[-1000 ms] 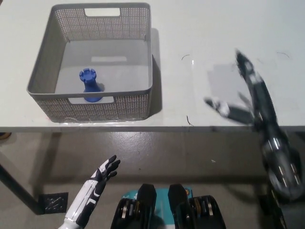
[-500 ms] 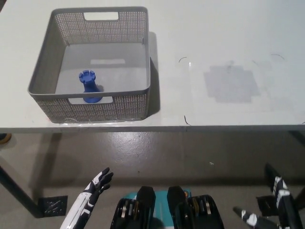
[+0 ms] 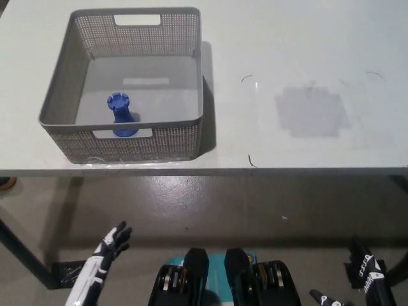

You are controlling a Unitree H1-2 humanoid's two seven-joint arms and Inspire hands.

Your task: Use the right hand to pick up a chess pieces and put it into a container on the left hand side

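Standing upright inside the grey basket [image 3: 127,137] on the white table [image 3: 299,70], the blue rook [image 3: 121,115]; below the table edge, left hand [image 3: 105,252] and right hand [image 3: 363,274] hang open-fingered, empty.

- A blue chess piece [image 3: 121,115], a rook with a notched crown, stands upright inside the container, near its front wall and left of the middle.
- The container [image 3: 191,131] is a grey mesh-walled basket with cut-out handles, sitting on the left part of the white table [image 3: 306,57], close to its front edge.
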